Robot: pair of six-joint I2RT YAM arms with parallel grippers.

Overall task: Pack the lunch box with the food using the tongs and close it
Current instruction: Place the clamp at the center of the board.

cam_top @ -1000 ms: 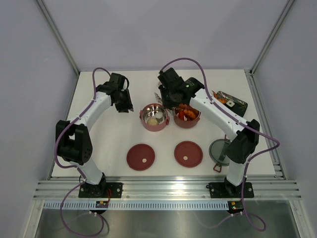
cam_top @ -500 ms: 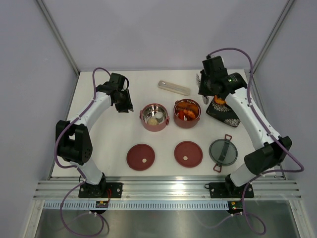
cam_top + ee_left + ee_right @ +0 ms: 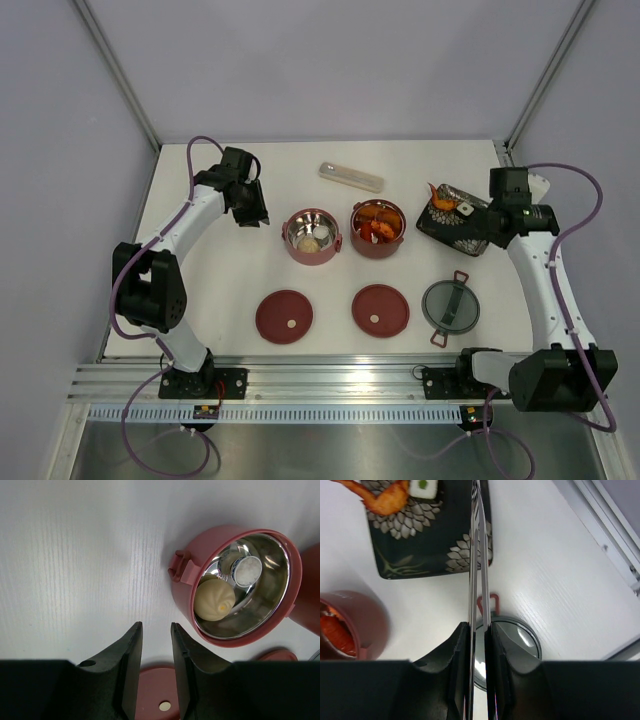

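Note:
The lunch box stands in parts: a left maroon bowl holding a pale bun and a small white round piece, and a right bowl with orange-red shrimp. Two flat maroon lids and the grey top lid lie nearer me. More food, a shrimp and a white piece, rests on the black tray. My right gripper is shut on the silver tongs, whose arms reach over the tray's right edge. My left gripper hangs open and empty left of the left bowl.
A long beige case lies at the back, behind the bowls. The table's right rail runs close to the right arm. One flat lid shows below the left fingers.
The right arm has swung from over the right bowl across to the right side of the tray, tongs still held. The left arm has not moved.

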